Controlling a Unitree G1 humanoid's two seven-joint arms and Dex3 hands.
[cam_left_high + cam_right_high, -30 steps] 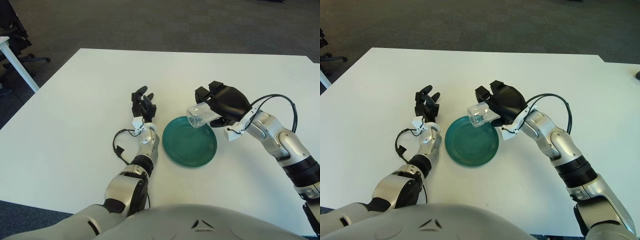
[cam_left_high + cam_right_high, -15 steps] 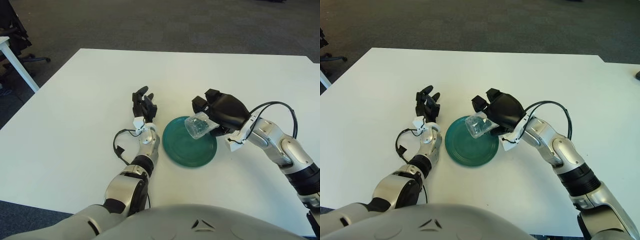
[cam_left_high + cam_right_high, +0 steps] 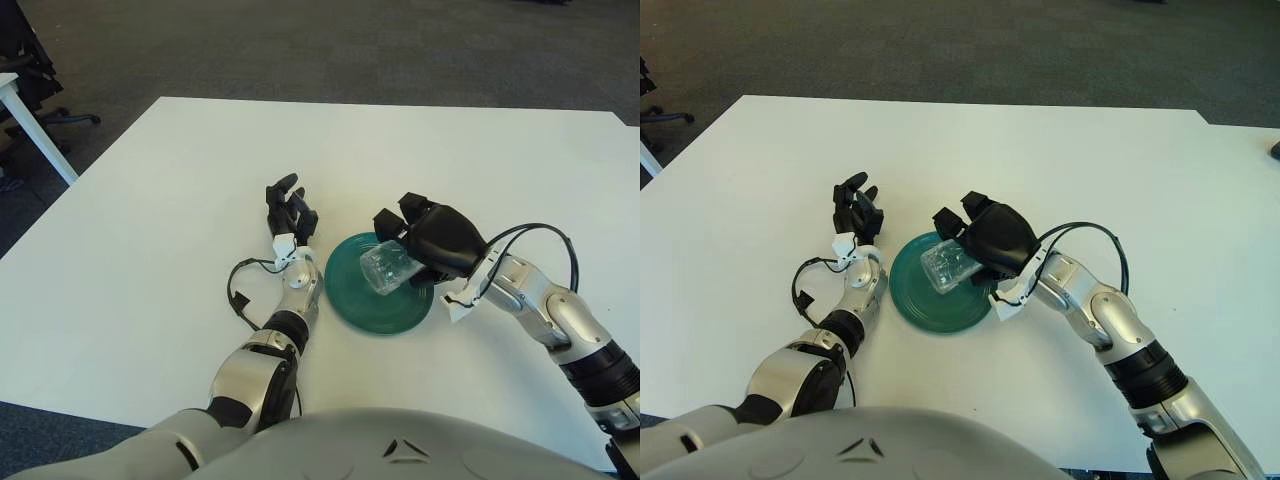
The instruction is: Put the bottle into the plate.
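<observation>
- Gripping of the bottle (image 3: 385,268) is performed by the right hand (image 3: 437,240), whose dark fingers (image 3: 390,222) are curled over the far side of the object.
- A clear, transparent body is displayed by the bottle, which is held tilted rather than upright.
- The bottle is located over the middle of the plate (image 3: 352,297), within its rim as seen from the head camera. Contact between the bottle and the plate surface cannot be confirmed.
- The plate is a round, dark green dish, laid flat on the white table (image 3: 150,220) near the centre of the scene.
- The right hand is positioned at the right and far portion of the plate, partly overlapping its rim in both eye views.
- The right forearm (image 3: 545,310) is extended from the near right of the scene toward the plate, and a black cable (image 3: 545,233) is looped above the wrist.
- The left hand (image 3: 289,213) is shown just left of the plate, apart from its rim, and is idle.
- The fingers of the left hand are extended toward the far side, loosely spread, and nothing is held by them.
- A thin black cable (image 3: 236,291) is routed along the left wrist on the near left side of that hand.
- Dark carpeted floor (image 3: 330,45) is visible beyond the far edge of the table.
- Part of a second white table (image 3: 20,105) is visible at the far left edge of the left eye view.
</observation>
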